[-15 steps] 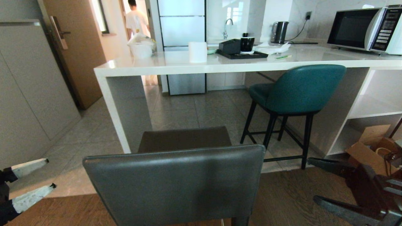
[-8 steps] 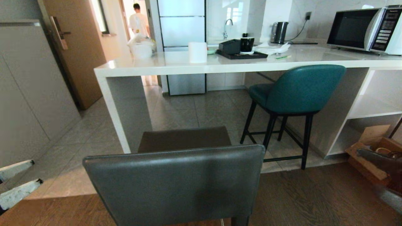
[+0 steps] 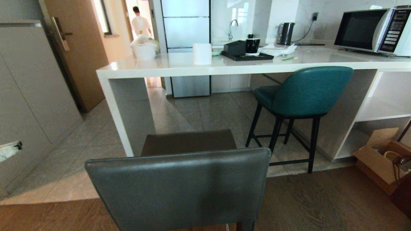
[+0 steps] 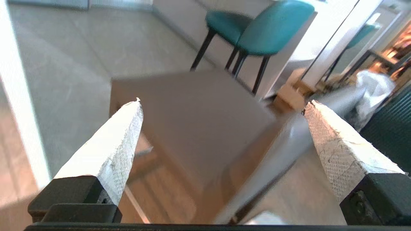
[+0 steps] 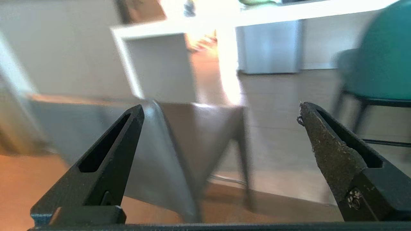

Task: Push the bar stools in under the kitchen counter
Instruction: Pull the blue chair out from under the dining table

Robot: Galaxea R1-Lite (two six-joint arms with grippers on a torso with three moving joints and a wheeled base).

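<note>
Left tool [image 4: 221, 106] with white-taped tapered fingers; right tool [image 5: 220, 109] with bare black slotted ones.

A home kitchen. A long glossy white stone desk [image 3: 224, 65] carries a silver microwave [image 3: 372, 29], with a black electric kettle [image 3: 285, 32] to its left. Beyond the desk stand a chrome sink tap [image 3: 232, 27] and a tall glass-fronted fridge [image 3: 186, 45]; under it, tiled floor [image 3: 192, 112].
</note>
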